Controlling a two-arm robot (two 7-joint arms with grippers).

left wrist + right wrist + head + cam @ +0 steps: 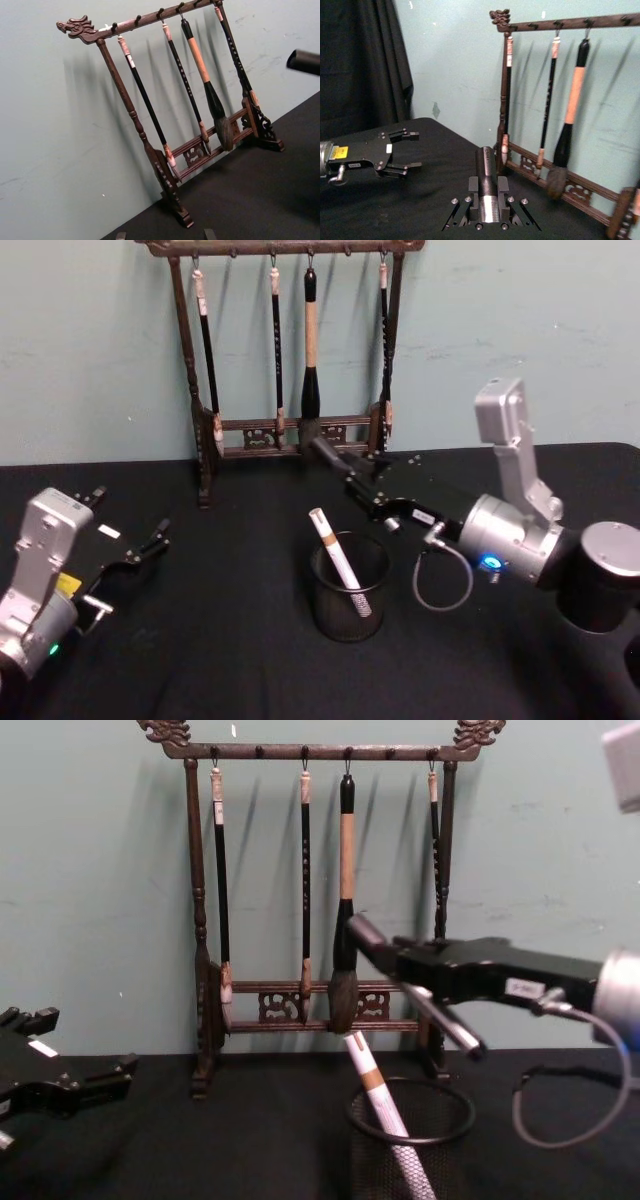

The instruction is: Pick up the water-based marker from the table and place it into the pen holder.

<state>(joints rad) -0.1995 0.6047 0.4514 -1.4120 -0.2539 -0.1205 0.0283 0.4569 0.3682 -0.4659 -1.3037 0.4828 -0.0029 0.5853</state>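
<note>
dark marker point(485, 170) aloft, tilted; black mesh pen holder point(335, 618) upright

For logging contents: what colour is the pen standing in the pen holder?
White pen with a tan band; head view shows it best.

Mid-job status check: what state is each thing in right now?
Round black wire-mesh pen holder: upright, one pen inside.
White pen with tan band: leaning in holder.
Dark marker with silver end: gripped, tilted, airborne, outside holder.
Right pincer: shut on marker.
Left pincer: open, empty.
Dark wooden brush rack: upright, four brushes hanging.
</note>
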